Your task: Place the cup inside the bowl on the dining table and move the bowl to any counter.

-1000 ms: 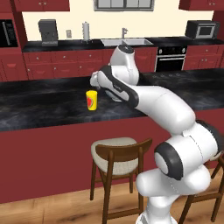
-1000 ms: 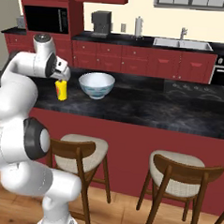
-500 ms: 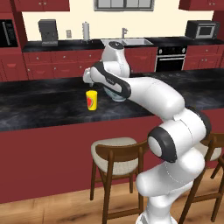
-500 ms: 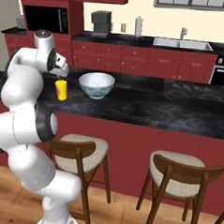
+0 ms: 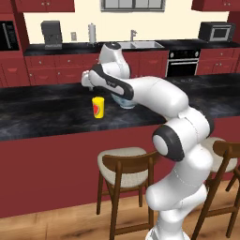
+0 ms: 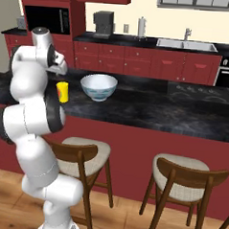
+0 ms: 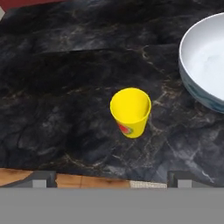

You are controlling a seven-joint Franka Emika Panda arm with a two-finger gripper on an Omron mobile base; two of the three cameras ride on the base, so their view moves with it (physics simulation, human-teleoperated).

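Yellow cup (image 7: 130, 112) stands upright on the black bench (image 7: 65, 87), apart from the bowl (image 7: 205, 65); the end effector (image 7: 111, 179) hovers above, fingers spread open.

Open tabletop around cup (image 7: 130, 111)

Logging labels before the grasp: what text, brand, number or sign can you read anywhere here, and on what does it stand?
No readable text anywhere.
The cup carries a red mark on its side, too blurred to read; no letters can be made out.
The bowl shows only a faint blue pattern, no words.
The microwave and coffee machine show no legible brand.
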